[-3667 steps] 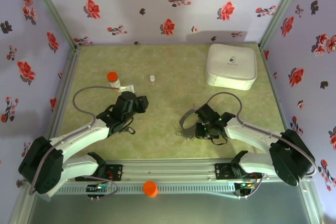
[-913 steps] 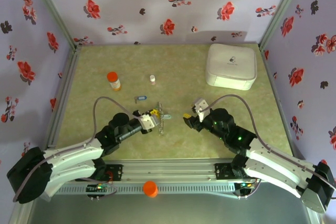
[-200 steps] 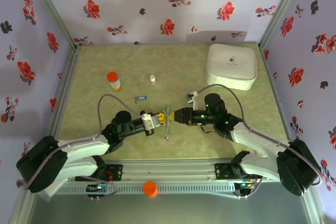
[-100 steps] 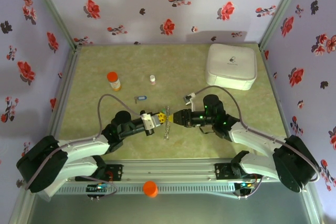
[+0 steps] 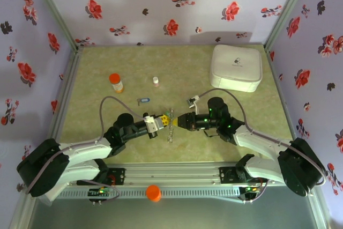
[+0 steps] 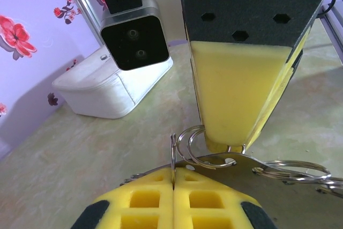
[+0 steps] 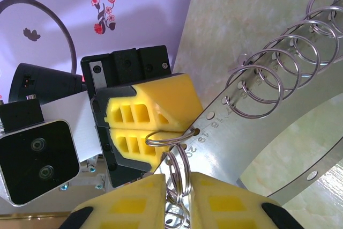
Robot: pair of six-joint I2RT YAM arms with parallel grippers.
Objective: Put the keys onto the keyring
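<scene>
Closing on a small ring (image 7: 167,137) of the keyring (image 7: 236,132), the right claw (image 7: 177,186) joins the left claw (image 6: 173,178), clamped on it above the desk's middle; the blue key (image 5: 143,100) lies unthreaded.

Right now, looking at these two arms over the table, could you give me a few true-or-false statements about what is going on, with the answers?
1. The left end effector is clamped shut on the keyring, a flat perforated metal band. True.
2. The white box sits at the near left corner of the table. False: it sits at the far right.
3. A blue key lies on the table, apart from both end effectors. True.
4. The right end effector hangs far from the left one. False: their tips almost touch near the table's middle.
5. The keyring carries nothing at all. False: several small wire rings hang through its holes.
</scene>
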